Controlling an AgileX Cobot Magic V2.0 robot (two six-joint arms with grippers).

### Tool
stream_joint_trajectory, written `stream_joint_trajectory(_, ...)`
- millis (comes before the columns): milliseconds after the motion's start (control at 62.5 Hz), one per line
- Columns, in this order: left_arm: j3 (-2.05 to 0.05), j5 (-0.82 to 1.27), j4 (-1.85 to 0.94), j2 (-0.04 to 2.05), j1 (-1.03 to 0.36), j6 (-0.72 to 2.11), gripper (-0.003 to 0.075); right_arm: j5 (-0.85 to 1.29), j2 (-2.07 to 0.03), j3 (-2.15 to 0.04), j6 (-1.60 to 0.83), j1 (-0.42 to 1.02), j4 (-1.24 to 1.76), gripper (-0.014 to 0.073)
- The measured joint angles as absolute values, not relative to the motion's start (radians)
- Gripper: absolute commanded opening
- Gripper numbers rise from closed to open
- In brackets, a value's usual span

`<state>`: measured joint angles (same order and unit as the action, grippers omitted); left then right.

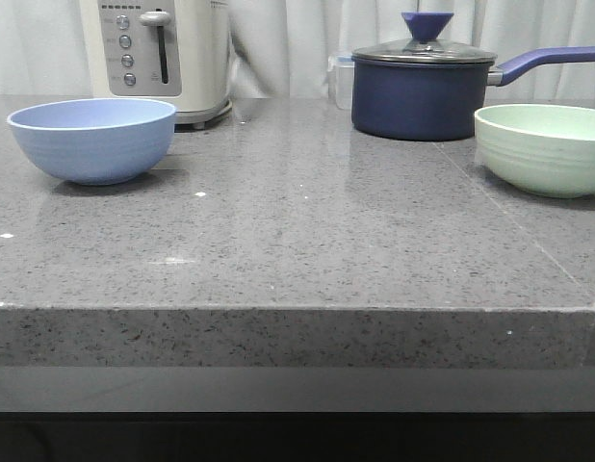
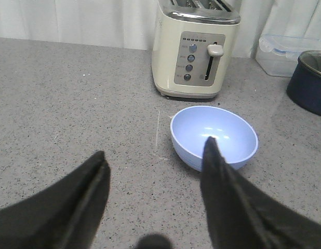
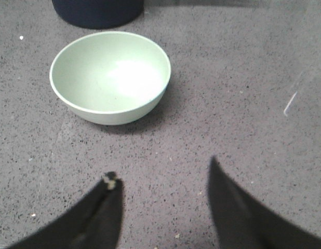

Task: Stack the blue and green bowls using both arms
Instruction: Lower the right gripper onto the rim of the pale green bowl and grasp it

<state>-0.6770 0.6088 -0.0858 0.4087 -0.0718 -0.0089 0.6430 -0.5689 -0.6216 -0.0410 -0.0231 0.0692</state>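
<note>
The blue bowl (image 1: 92,139) stands upright and empty at the left of the grey counter. It also shows in the left wrist view (image 2: 214,136), just beyond my left gripper (image 2: 155,148), which is open and empty; one fingertip overlaps the bowl's near rim in that view. The green bowl (image 1: 546,147) stands upright and empty at the right. It also shows in the right wrist view (image 3: 110,75), ahead of my right gripper (image 3: 163,171), which is open, empty and well short of it. Neither arm shows in the front view.
A cream toaster (image 1: 163,53) stands behind the blue bowl. A dark navy lidded saucepan (image 1: 425,87) with a long handle stands behind the green bowl. A clear plastic box (image 2: 285,52) sits by the saucepan. The counter's front edge (image 1: 297,310) is near the camera.
</note>
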Motion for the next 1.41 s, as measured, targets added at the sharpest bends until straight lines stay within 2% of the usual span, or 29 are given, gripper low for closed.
stream_joint_trajectory(224, -0.677, 0.609, -0.088, 0.409, -0.072, -0.009, 0.0491, 0.691, -0.608, -0.643, -0.043, -0.023, 0.098, 0.0524)
stream_joint_trajectory(528, -0.677, 0.609, -0.12, 0.409, -0.074, 0.045, 0.0491, 0.838, -0.768, -0.822, -0.042, -0.023, 0.104, 0.0524)
stream_joint_trajectory(848, -0.677, 0.609, -0.183, 0.409, -0.191, 0.108, 0.0491, 0.952, -1.044, -1.072, -0.042, -0.024, 0.104, 0.0524)
stream_joint_trajectory(1024, -0.677, 0.609, -0.185, 0.409, -0.218, 0.111, 0.0491, 0.977, -1.206, -1.2, -0.041, -0.095, 0.133, 0.0524)
stream_joint_trajectory(1200, -0.677, 0.609, -0.185, 0.409, -0.218, 0.112, 0.0491, 0.999, -1.341, -1.249, -0.047, -0.163, 0.218, 0.0523)
stream_joint_trajectory(1408, -0.677, 0.61, -0.185, 0.41, -0.218, 0.112, 0.0491, 0.985, -1.466, -1.251, -0.091, -0.167, 0.308, 0.0523)
